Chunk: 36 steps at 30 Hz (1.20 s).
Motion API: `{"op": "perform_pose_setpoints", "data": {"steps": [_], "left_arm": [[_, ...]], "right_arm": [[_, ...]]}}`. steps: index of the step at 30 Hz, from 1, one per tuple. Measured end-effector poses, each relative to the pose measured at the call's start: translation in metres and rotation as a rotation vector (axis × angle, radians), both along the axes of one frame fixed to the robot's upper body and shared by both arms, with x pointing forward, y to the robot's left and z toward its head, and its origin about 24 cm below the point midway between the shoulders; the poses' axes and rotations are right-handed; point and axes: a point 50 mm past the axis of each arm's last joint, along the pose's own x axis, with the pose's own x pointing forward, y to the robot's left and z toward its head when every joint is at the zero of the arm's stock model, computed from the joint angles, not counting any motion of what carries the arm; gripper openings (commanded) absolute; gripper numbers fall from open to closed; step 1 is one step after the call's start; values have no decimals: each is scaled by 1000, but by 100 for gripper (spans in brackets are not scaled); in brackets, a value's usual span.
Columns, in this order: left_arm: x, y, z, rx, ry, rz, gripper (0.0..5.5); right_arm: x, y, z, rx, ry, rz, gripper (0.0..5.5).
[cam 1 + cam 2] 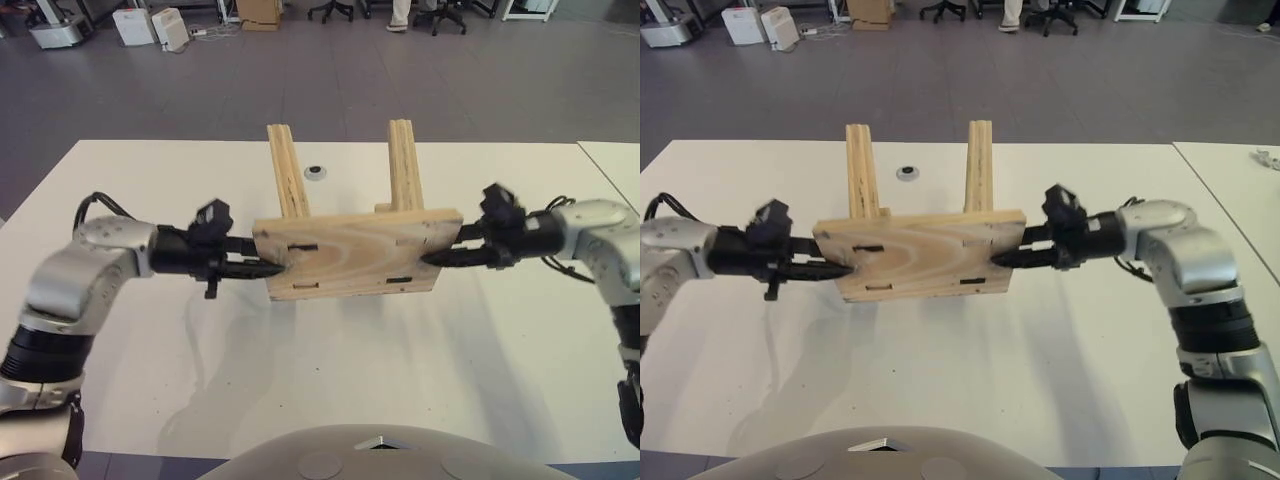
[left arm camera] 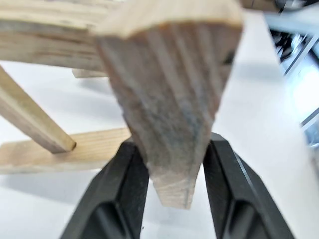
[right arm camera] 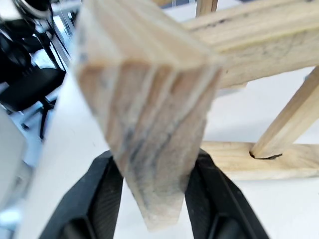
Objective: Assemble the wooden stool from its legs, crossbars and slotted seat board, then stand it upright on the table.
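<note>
Where the seat is: the seat (image 1: 355, 252) hangs between the two arms over the middle of the table (image 1: 330, 400). Its flat face is turned to the camera and a little tilted, and dark slots show in it. A shadow lies on the table below it; I cannot tell if any part touches the table.
Left gripper: the left gripper (image 1: 274, 268) is clamped on the left edge of the seat. In the left wrist view its black fingers (image 2: 124, 184) press on both faces of the board's end.
Right gripper: the right gripper (image 1: 430, 258) is clamped on the right edge in the same way, one finger on each side of the layered end.
Crossbar: behind the seat, the right wrist view shows a leg (image 3: 279, 159) with a thinner slanted crossbar (image 3: 289, 114) going into it.
Legs: two legs (image 1: 287, 170) go out from the back of the seat, away from the camera. They show above its top edge, side by side and apart.
Disc: a small round disc (image 1: 316, 172) lies on the table just beside the left one of the legs, beyond the seat.
Containers: a brown box (image 1: 260, 12) stands on the floor far behind; what is in it is hidden. White cases (image 1: 170, 28) stand to its left.
Writing: print on these far things is too small to tell.
Chairs: black chairs (image 1: 335, 10) stand at the far edge.
</note>
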Motion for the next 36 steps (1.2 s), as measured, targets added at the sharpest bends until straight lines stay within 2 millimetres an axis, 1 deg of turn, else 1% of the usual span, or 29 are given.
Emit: {"op": "perform_pose_setpoints", "data": {"steps": [1, 2, 4, 5, 6, 7, 8, 10, 12, 14, 17, 20, 21, 22, 23, 24, 25, 26, 27, 28, 31, 33, 34, 35, 36], "left_arm": [[1, 1, 10, -40, 48, -2, 144], [4, 3, 22, -99, 114, 0, 144], [7, 4, 36, -195, 216, -1, 143], [8, 3, 41, -250, 286, -1, 139], [8, 4, 42, -309, 367, -5, 135], [7, 4, 41, -355, 441, -8, 133], [6, 4, 40, -367, 479, -8, 132], [6, 6, 39, -420, 642, -9, 131], [7, 8, 44, -400, 766, -20, 131], [8, 9, 47, -370, 853, -29, 131], [6, 14, 45, -326, 1002, -34, 131], [-3, 20, 36, -294, 1165, -40, 131], [-4, 20, 34, -295, 1195, -41, 131], [-3, 20, 32, -300, 1215, -35, 167], [-1, 20, 32, -303, 1210, -24, 180], [4, 16, 32, -337, 1170, -13, 199], [10, 13, 29, -348, 1111, 32, 210], [13, 11, 22, -354, 1079, 85, 229], [15, 9, 14, -383, 1053, 127, 247], [16, 8, 12, -412, 1014, 159, 261], [10, 9, 9, -439, 938, 214, 312], [6, 18, 9, -461, 917, 261, 344], [3, 26, 13, -487, 910, 259, 370], [1, 43, 27, -537, 865, 273, 386], [-2, 62, 48, -588, 778, 317, 386]], "right_arm": [[1, -1, 11, 36, 46, -1, 166], [4, -2, 26, 87, 117, -7, 166], [7, -6, 48, 158, 231, -27, 166], [7, -7, 56, 184, 313, -35, 163], [6, -8, 58, 204, 403, -34, 159], [5, -9, 59, 218, 484, -25, 154], [4, -9, 58, 224, 524, -16, 146], [0, -7, 56, 242, 698, 40, 135], [-3, -5, 61, 208, 791, 59, 135], [-7, -3, 59, 182, 881, 72, 135], [-11, 4, 50, 169, 1041, 95, 135], [-16, 10, 34, 178, 1195, 110, 135], [-17, 10, 32, 186, 1219, 105, 135], [-18, 9, 29, 205, 1239, 90, 172], [-18, 7, 25, 233, 1236, 74, 189], [-19, 3, 15, 319, 1228, 51, 208], [-20, -2, 3, 372, 1198, -15, 223], [-21, -6, -6, 388, 1164, -83, 244], [-22, -7, -9, 422, 1121, -113, 266], [-24, -8, -9, 435, 1073, -142, 285], [-29, -12, -11, 453, 974, -228, 346], [-32, -20, -12, 476, 906, -324, 384], [-32, -28, -12, 501, 872, -391, 392], [-31, -42, -8, 535, 813, -494, 392], [-28, -56, 0, 586, 728, -590, 392]]}}
